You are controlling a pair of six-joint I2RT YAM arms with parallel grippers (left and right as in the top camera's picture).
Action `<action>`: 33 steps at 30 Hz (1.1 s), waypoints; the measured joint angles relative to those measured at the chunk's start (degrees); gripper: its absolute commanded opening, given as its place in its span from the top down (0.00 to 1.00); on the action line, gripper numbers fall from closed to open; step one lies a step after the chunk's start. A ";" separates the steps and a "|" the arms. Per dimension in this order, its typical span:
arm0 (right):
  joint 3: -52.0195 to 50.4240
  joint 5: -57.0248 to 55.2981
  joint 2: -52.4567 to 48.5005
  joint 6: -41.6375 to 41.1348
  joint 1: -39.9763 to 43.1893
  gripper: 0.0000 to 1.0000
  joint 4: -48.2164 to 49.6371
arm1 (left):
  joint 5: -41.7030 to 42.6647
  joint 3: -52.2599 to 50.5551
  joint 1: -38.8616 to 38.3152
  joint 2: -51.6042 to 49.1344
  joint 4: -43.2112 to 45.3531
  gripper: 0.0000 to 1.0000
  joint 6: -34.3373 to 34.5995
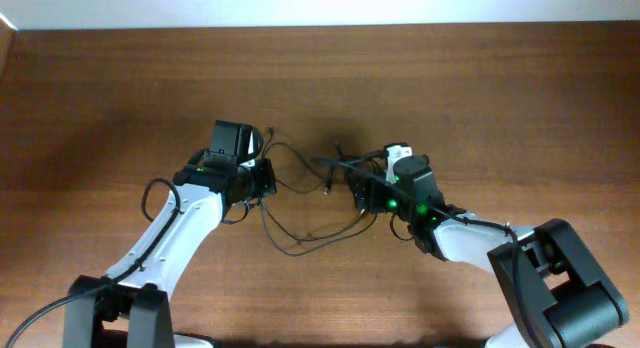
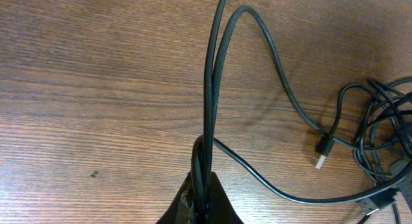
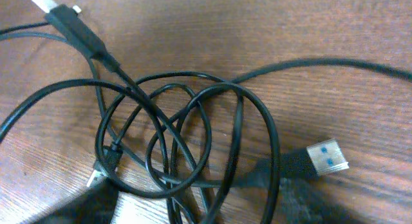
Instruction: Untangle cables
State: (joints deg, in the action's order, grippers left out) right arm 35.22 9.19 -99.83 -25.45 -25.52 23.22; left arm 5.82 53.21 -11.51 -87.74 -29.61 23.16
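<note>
Two cables lie looped together mid-bench, between the arms. Left tool clamps a doubled strand; right tool sits over the knot, grip unclear. Loosening step, likely: next, pinch one loop and draw it clear.

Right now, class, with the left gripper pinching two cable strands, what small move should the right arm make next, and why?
Probably close the right gripper on the loops beneath it. The left gripper pinches two strands of the cables, but those loops lie slack on the table, needing a second hold.
</note>
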 measured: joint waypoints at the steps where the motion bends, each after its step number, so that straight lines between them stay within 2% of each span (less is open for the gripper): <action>1: 0.11 -0.35 -0.50 0.02 -0.04 0.96 -0.04 | -0.11 0.00 0.00 -0.02 -0.04 1.00 0.04; 5: 3.56 -2.05 -1.40 -0.20 3.74 0.96 -2.60 | 0.42 -0.02 -0.02 0.00 -4.09 1.00 1.62; 9: 8.13 -2.23 1.49 -2.47 14.82 0.96 -17.33 | -1.20 -1.27 -0.35 -0.02 -5.14 1.00 3.32; 11: 8.81 -0.15 7.23 -3.32 21.59 0.96 -25.66 | -7.08 -4.42 -0.72 -0.02 -4.72 1.00 9.60; 13: 9.40 0.81 12.50 -3.72 26.36 0.96 -30.40 | -15.34 -8.26 -0.13 -0.02 -3.85 0.99 20.35; 15: 9.60 -0.24 16.72 -3.78 32.87 0.96 -36.57 | -19.98 -10.67 3.87 -0.09 0.52 0.95 24.76; 16: 9.60 -1.25 19.45 -3.89 36.33 0.96 -38.14 | -21.90 -11.17 6.23 -0.13 3.43 0.89 26.73; 18: 9.73 -1.42 23.28 -3.89 37.86 0.96 -42.27 | -23.52 -11.45 8.90 -0.13 8.50 0.86 28.63; 20: 9.73 2.38 25.51 -3.91 37.70 0.96 -44.35 | -18.95 -11.69 11.47 -0.13 15.74 0.91 26.29; 21: 9.75 4.48 25.64 -3.91 37.18 0.91 -44.59 | -12.55 -11.93 12.31 -0.13 19.91 0.92 22.27; 22: 9.75 6.05 25.64 -3.96 36.54 0.70 -44.70 | -6.80 -11.93 12.31 -0.15 22.34 0.90 18.40; 23: 9.75 8.24 25.64 -4.07 34.49 0.42 -45.35 | 1.09 -11.91 12.11 -0.15 24.76 0.86 13.42; 24: 9.73 9.73 25.62 -3.96 32.00 0.24 -45.90 | 9.07 -11.91 11.47 -0.15 26.27 0.81 8.92; 25: 9.77 10.93 25.51 -4.13 29.29 0.20 -46.45 | 19.39 -11.89 10.10 -0.15 27.08 0.61 2.95; 26: 9.79 11.37 25.00 -4.13 26.93 0.18 -47.34 | 24.37 -11.89 8.76 -0.15 27.30 0.44 0.26; 27: 9.79 11.65 23.47 -3.91 22.51 0.17 -47.71 | 26.93 -11.89 7.80 -0.15 27.34 0.01 -2.67; 28: 9.79 11.72 22.47 -3.93 20.31 0.16 -47.80 | 30.08 -11.89 5.64 -0.15 27.32 0.01 -4.24; 33: 9.79 7.82 13.88 -3.89 10.12 0.16 -45.62 | 28.85 -11.87 -1.09 -0.15 27.98 0.00 -4.37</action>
State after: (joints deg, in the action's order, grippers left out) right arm 45.01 17.02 -85.95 -29.34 -15.40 -22.39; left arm 34.68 41.34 -12.60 -87.90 -1.63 18.79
